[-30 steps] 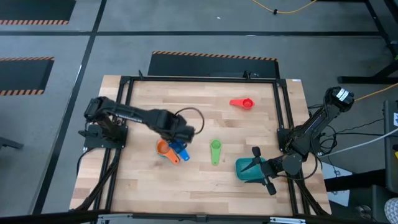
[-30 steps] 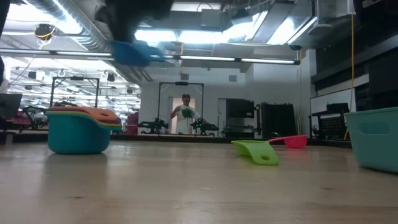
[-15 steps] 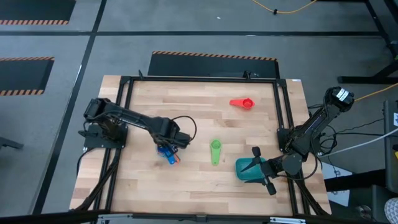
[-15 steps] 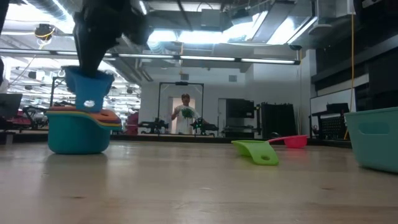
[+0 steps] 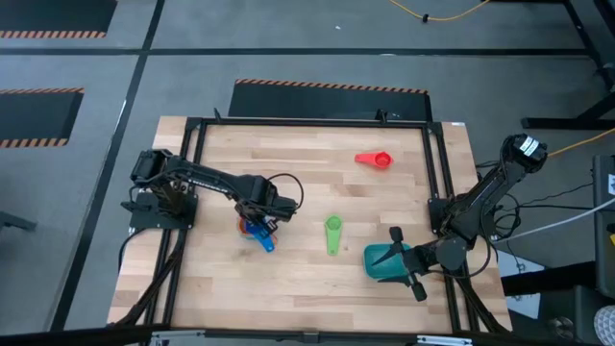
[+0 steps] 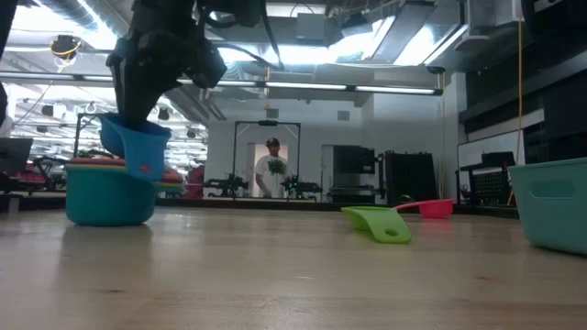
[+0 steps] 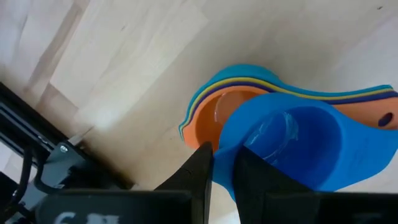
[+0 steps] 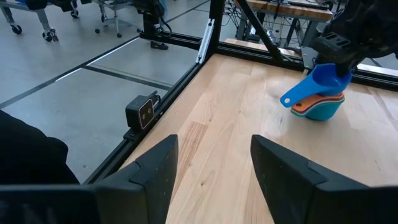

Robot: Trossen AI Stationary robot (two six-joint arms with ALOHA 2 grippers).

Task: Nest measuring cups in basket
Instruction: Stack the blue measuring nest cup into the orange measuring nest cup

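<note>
My left gripper (image 5: 259, 219) (image 7: 222, 163) is shut on a blue measuring cup (image 6: 138, 147) over a nested stack (image 6: 101, 188) on the table's left half. The stack has a light blue outer cup and an orange one (image 7: 214, 118) innermost, with yellow between. A green cup (image 5: 332, 234) lies mid-table, and a red cup (image 5: 375, 159) lies toward the far edge. The teal basket (image 5: 377, 261) stands near the right, close to the near edge. My right gripper (image 8: 214, 142) waits open at the basket's right end. My left gripper pinches the blue cup's rim (image 7: 225, 144) on the side away from its handle, one finger (image 7: 252, 177) inside the bowl and one (image 7: 198, 169) outside. The fingers come from above, pointing down. The cup is tilted, its handle (image 8: 291, 98) sloping down, its underside at the stack's top.
A black metal frame (image 5: 192, 173) runs along the table's left, far and right sides. Bare wood lies between the stack and the green cup and along the near edge. A person (image 6: 272, 170) stands far back in the room.
My left gripper has carried the blue cup from up high, down and toward the table's left edge, onto the stack. The cup has tipped from level to a slant. The gripper has stayed shut on it.
</note>
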